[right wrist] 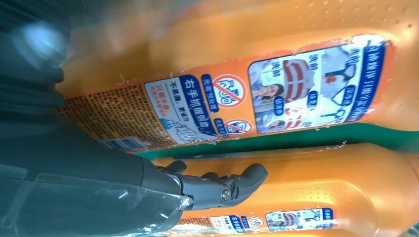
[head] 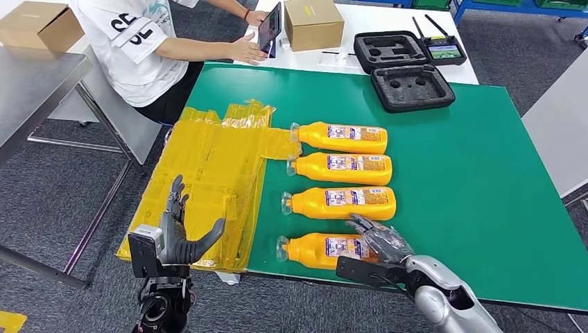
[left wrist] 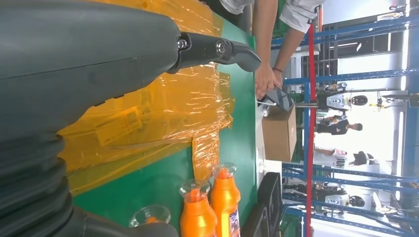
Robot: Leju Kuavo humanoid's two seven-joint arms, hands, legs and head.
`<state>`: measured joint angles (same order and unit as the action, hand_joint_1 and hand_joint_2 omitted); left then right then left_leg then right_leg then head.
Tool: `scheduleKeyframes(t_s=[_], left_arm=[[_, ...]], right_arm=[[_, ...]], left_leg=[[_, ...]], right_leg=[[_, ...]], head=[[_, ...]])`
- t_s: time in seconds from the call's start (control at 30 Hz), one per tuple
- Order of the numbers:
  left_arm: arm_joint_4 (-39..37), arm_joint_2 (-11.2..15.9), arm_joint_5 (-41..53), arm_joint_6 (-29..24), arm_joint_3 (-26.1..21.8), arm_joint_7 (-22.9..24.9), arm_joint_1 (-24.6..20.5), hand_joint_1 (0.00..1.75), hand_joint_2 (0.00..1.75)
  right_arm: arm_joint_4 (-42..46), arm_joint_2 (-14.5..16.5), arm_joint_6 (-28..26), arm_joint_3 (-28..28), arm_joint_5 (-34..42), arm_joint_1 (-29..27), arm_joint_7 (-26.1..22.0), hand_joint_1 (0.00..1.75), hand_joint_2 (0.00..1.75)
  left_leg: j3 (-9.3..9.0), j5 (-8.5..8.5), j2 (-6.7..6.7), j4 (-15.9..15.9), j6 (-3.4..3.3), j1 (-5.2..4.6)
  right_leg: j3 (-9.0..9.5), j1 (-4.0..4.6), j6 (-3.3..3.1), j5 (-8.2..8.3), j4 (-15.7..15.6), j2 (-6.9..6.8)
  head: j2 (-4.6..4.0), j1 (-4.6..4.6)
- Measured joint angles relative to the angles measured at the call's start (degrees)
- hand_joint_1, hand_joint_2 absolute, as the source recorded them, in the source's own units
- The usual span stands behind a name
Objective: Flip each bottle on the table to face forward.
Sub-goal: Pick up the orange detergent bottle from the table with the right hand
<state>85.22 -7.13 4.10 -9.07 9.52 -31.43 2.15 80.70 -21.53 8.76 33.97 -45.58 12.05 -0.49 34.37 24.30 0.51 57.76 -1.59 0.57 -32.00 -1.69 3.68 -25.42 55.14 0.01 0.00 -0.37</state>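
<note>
Right hand laid over nearest bottle, fingers draped on its base end; firm grip cannot be told. Left hand raised beside green table edge, fingers spread, nothing held. Back-label print resolved in right wrist view alone.

Silver right arm, dark grey hands.

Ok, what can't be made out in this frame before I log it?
- Head view: the right hand covers the nearest bottle, so whether the fingers grip it is hidden.
- Right wrist view: the bottle label is sharp, its small print too small to read.
- Left wrist view: the left hand hides much of the yellow bags.
</note>
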Motion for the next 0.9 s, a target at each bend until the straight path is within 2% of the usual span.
scheduleKeyframes(t_s=[0.1,0.13,0.43,0.73,0.8,0.9], left_arm=[[0.00,0.00,-0.21,-0.02,-0.01,0.00,-0.08,0.00,1.75],[0.00,0.00,-0.32,-0.04,-0.02,0.00,-0.10,0.00,1.75],[0.00,-0.04,-0.99,-0.62,-0.11,0.27,-0.15,0.00,1.75],[0.00,-0.04,-1.23,-0.13,-0.12,0.67,-0.33,0.00,1.75],[0.00,-0.04,-1.23,-0.09,-0.13,0.67,-0.28,0.00,1.75],[0.00,-0.04,-1.21,-0.04,-0.14,0.43,-0.16,0.00,1.75]], right_arm=[[-0.31,-0.15,0.34,0.09,0.05,0.14,0.01,1.35,1.75],[-0.44,-0.16,0.50,0.13,0.07,0.30,0.00,1.71,1.75],[-3.92,0.28,1.44,0.86,1.05,4.01,-0.39,1.75,1.75],[-4.59,0.40,0.92,1.29,1.38,4.05,-0.46,1.75,1.75],[-4.59,0.55,0.28,1.27,2.37,3.80,-1.63,1.75,1.75],[-4.59,1.35,-1.27,0.99,6.34,3.14,-6.25,1.75,1.75]], left_leg=[[-0.01,0.00,-0.02,0.00,0.00,0.00],[-0.02,0.00,-0.02,0.00,0.00,0.00],[-0.06,-0.01,-0.02,0.00,-0.01,0.00],[-0.06,-0.01,-0.03,0.00,0.00,0.01],[-0.06,-0.01,-0.03,0.00,0.00,0.01],[-0.03,-0.01,-0.03,0.00,0.00,0.02]], right_leg=[[0.01,0.00,0.00,0.00,0.00,0.01],[0.01,0.00,0.00,0.00,0.00,0.01],[0.05,0.00,0.00,0.00,0.00,0.01],[0.04,0.01,0.00,0.01,0.00,0.02],[0.05,0.02,0.00,0.00,0.00,0.02],[0.05,0.03,0.00,0.01,0.00,0.02]], head=[[-0.01,-0.01],[-0.01,-0.02],[0.00,-0.01],[0.00,-0.02],[0.00,-0.02],[-0.01,0.01]])
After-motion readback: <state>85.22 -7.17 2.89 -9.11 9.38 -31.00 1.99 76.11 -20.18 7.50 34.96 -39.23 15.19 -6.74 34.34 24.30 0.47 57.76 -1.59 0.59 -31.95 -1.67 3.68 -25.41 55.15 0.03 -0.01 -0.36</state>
